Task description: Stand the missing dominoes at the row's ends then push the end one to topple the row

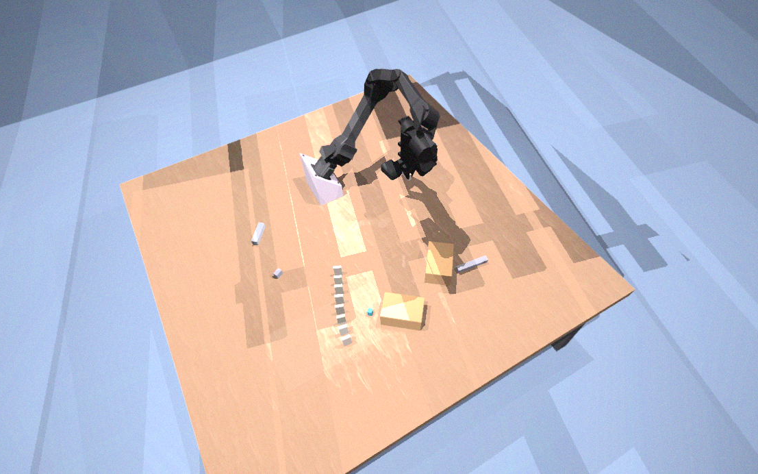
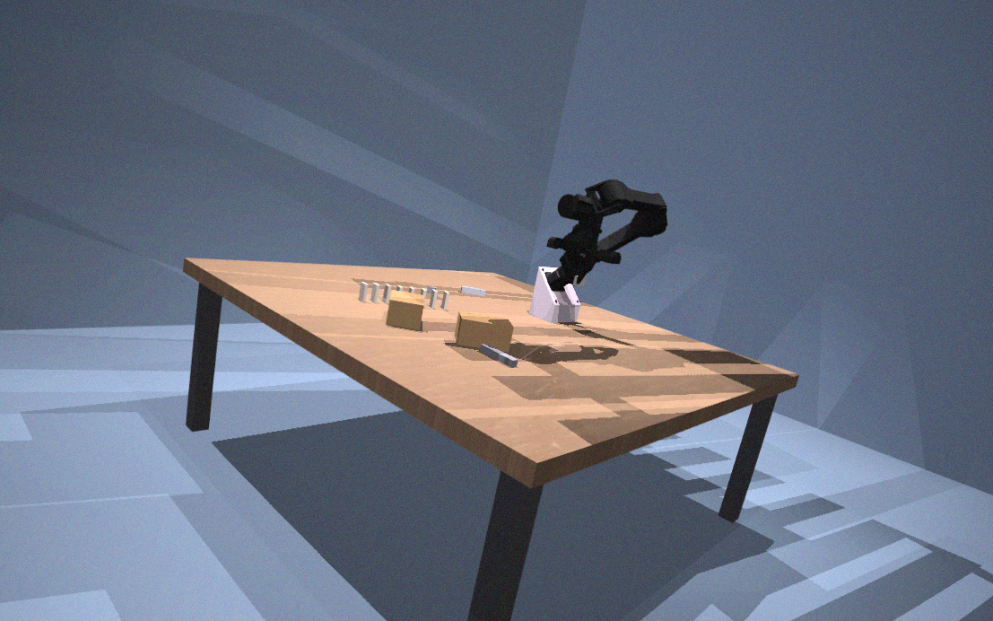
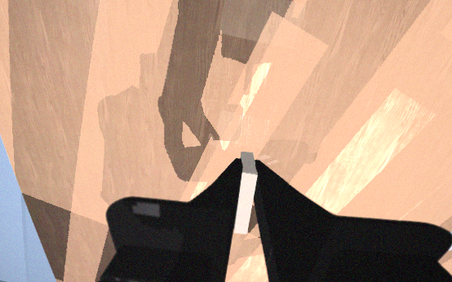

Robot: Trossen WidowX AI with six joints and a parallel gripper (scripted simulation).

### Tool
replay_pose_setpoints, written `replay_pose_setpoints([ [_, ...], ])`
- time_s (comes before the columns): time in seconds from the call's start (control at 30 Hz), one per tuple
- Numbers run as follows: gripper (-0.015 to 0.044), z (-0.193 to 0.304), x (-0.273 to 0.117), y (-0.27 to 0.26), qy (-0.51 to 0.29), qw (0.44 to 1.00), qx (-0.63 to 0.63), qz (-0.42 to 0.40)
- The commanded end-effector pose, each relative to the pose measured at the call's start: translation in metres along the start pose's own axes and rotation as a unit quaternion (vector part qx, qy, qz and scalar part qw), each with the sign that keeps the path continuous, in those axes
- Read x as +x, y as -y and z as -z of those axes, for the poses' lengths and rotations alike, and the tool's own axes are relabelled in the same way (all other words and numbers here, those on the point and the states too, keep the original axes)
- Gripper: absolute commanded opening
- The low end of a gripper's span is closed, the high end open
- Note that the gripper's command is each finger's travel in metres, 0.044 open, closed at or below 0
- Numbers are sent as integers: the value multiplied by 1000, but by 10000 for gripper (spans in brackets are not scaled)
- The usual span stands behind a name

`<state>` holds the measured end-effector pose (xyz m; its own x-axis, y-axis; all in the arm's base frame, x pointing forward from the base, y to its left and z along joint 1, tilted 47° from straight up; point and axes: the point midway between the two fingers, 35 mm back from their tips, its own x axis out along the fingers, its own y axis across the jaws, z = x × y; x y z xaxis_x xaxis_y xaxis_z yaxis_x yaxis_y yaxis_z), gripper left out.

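A row of several white dominoes stands upright on the table. Its end nearer the arm's base is this domino (image 1: 337, 270) (image 2: 446, 300), and its far end is this one (image 1: 345, 340) (image 2: 363, 292). My gripper (image 3: 245, 165) is shut on a white domino (image 3: 245, 201), whose long side runs between the fingers in the wrist view. The gripper is raised above the table, off to the side of the row and nearer the base. In the top view the held domino is hidden by the gripper. No other loose white domino is seen.
Two yellow blocks (image 1: 402, 310) (image 1: 439, 263) lie right of the row, with a small cyan cube (image 1: 370, 312) between row and nearer block. One grey bar (image 1: 472, 264) (image 2: 498, 354) lies beyond them. Another bar (image 1: 258, 233) (image 2: 473, 291) and a small grey block (image 1: 277, 273) are left.
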<state>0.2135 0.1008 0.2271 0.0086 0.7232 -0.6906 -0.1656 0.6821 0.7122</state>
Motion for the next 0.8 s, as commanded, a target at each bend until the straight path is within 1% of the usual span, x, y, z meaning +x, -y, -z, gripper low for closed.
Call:
replay_pose_setpoints([
  [0.0, 22, 4, 2, -2, -4, 1000, 11, -1],
  [0.37, 22, 11, 30, 17, 6, 992, -58, 108],
  [0.77, 22, 6, 52, 31, 67, 967, -129, 208],
])
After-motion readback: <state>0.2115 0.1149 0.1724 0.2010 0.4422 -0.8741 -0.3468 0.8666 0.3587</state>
